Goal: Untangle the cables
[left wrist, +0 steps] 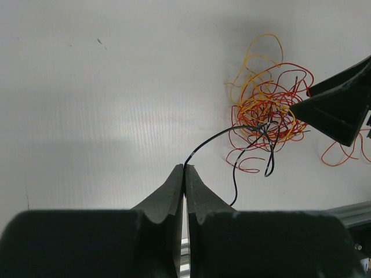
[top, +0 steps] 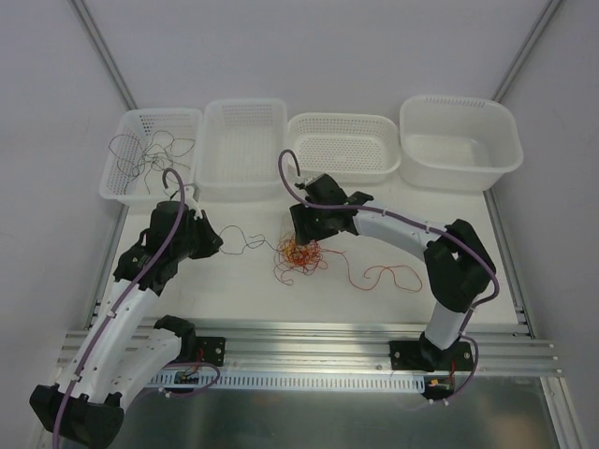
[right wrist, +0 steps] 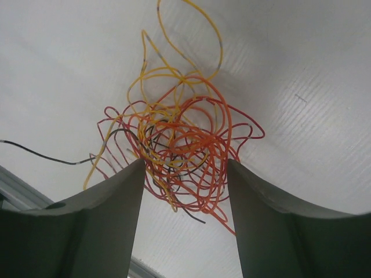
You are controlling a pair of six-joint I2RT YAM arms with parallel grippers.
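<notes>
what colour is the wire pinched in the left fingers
The wire is dark grey, nearly black; left wrist view shows it best.

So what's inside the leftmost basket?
Thin dark grey wires lie loosely looped in the leftmost basket. Its near right corner is covered by the left arm, so anything there cannot be seen.

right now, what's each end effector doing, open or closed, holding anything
left end effector: closed on the dark grey cable.
right end effector: open, jaws either side of the red, orange and yellow cable tangle, not clamped.
</notes>
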